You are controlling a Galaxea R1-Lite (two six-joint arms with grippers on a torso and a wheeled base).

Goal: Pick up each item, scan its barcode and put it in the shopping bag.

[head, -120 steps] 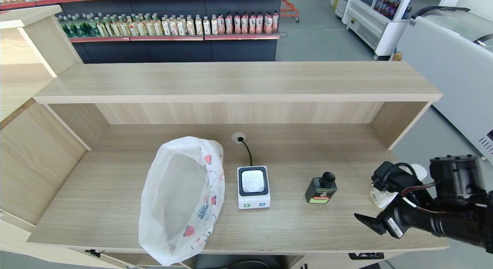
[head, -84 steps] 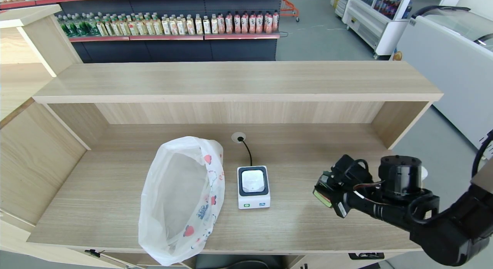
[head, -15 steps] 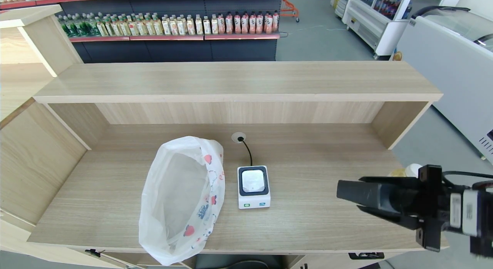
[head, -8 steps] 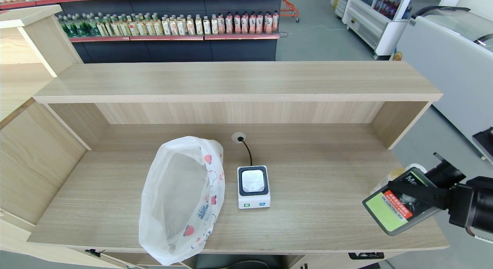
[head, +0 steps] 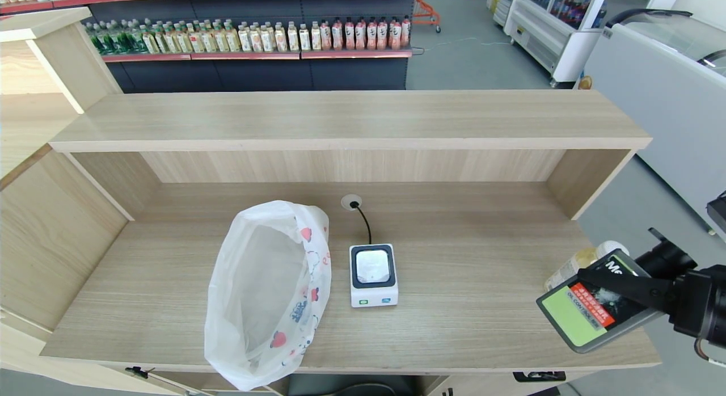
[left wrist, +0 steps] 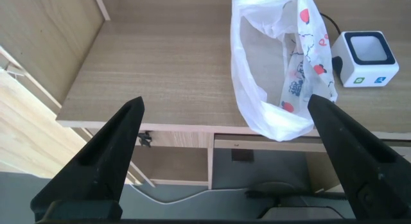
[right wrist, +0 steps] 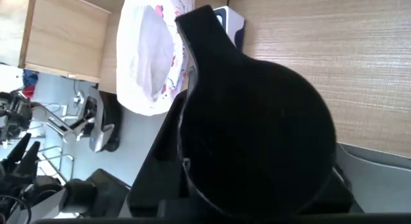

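gripping dark bottle (head: 574,323) in right gripper (head: 610,283), clamped | left gripper (left wrist: 226,106) spread wide

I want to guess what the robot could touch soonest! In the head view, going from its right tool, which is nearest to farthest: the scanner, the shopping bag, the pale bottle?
Measured from the right tool, shut on the dark bottle:
1. The pale bottle, just behind the tool at the right end of the counter.
2. The scanner, mid-counter.
3. The shopping bag, left of the scanner.
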